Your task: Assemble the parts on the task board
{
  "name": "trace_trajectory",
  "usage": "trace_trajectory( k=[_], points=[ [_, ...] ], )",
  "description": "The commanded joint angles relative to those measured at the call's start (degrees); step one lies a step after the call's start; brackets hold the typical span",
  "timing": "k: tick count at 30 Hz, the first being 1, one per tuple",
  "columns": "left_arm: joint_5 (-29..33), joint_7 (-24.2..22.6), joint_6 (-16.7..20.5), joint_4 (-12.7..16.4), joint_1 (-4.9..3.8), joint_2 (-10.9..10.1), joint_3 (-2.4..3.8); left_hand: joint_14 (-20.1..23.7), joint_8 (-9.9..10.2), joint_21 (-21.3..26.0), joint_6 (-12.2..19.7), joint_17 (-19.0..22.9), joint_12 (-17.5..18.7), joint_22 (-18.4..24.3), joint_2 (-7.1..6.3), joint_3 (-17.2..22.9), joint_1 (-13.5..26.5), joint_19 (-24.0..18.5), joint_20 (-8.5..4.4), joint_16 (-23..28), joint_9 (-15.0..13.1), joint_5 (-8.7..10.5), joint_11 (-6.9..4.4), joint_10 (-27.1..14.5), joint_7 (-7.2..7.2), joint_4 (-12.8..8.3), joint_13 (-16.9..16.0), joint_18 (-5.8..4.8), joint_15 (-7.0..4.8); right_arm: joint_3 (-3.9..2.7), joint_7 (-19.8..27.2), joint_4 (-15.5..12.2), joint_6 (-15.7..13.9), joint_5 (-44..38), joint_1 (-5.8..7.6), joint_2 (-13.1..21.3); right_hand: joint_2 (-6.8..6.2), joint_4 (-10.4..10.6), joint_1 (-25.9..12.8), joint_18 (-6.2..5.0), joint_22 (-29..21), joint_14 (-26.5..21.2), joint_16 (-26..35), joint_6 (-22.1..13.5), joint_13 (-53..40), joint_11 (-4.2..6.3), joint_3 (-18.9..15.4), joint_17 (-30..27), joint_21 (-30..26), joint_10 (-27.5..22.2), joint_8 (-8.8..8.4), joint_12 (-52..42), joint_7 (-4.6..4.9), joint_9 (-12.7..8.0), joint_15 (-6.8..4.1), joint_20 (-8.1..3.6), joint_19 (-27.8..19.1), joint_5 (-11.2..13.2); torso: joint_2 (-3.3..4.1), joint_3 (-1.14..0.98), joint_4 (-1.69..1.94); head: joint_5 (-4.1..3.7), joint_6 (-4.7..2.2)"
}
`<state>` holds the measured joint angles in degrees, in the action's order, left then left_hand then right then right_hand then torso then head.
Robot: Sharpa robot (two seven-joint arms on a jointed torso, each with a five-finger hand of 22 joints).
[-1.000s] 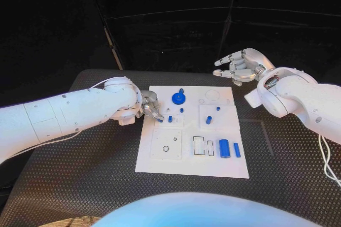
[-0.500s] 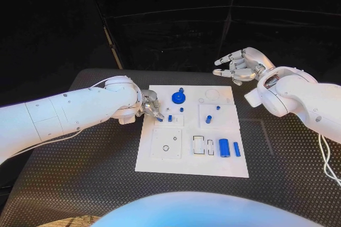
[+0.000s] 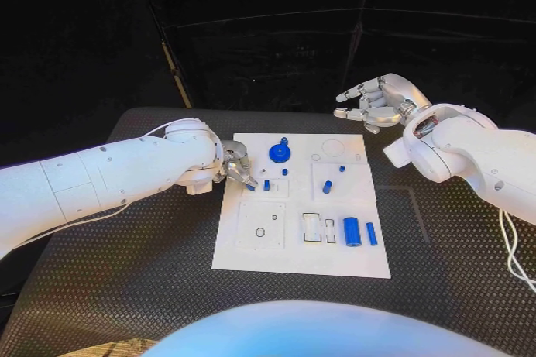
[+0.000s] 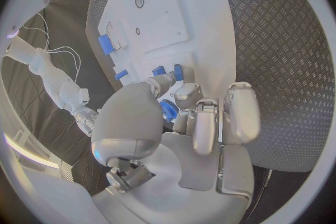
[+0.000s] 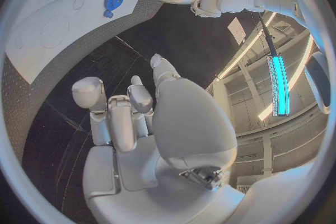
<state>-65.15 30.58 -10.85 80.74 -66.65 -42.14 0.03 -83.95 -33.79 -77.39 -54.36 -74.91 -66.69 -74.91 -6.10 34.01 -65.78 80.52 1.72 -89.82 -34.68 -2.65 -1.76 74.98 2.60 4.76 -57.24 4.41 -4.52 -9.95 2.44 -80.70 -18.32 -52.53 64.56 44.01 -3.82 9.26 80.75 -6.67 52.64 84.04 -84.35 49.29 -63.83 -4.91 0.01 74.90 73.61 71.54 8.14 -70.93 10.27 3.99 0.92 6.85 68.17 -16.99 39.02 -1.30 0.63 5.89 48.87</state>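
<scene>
The white task board (image 3: pixel 300 252) lies in the middle of the black table. My left hand (image 3: pixel 237 171) hovers over its left edge, fingers curled, pinching a small blue part (image 4: pixel 167 109) between thumb and fingers. Just past its fingertips stands a blue peg (image 3: pixel 267 186). On the board are also a round blue knob (image 3: pixel 280 152), another peg (image 3: pixel 328 188), a thick blue cylinder (image 3: pixel 353 232) and a slim blue piece (image 3: pixel 371 234). My right hand (image 3: pixel 374 101) is raised beyond the board's far right corner, fingers loosely spread, holding nothing.
A square white plate with a small ring hole (image 3: pixel 260 226) sits at the board's near left. Two white slotted holders (image 3: pixel 320 228) stand beside the cylinder. Black ridged table (image 3: pixel 134 279) surrounds the board on all sides.
</scene>
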Motion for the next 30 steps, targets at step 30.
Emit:
trace_trajectory(
  k=[30],
  points=[
    [0.1,0.4,-3.5,-1.2,0.49,1.7,-0.38,-6.0,-1.2,-1.4,-2.2,-15.1,-1.9,-2.1,0.52,-3.3,2.9,1.5,-0.4,-0.2,-0.5,-0.14,-0.6,1.6,-1.2,1.5,-2.0,-0.97,-0.7,-0.03,0.1,-0.1,0.4,0.1,0.11,0.1,0.52,-0.2,0.1,-0.5,-0.1,2.9,0.3,0.3,0.0,-0.01,-0.2,1.7,-0.3,-0.2,0.19,0.2,-0.32,0.0,-0.37,-0.02,-0.2,-0.2,-0.05,-0.02,0.06,-0.14,0.58]
  ],
)
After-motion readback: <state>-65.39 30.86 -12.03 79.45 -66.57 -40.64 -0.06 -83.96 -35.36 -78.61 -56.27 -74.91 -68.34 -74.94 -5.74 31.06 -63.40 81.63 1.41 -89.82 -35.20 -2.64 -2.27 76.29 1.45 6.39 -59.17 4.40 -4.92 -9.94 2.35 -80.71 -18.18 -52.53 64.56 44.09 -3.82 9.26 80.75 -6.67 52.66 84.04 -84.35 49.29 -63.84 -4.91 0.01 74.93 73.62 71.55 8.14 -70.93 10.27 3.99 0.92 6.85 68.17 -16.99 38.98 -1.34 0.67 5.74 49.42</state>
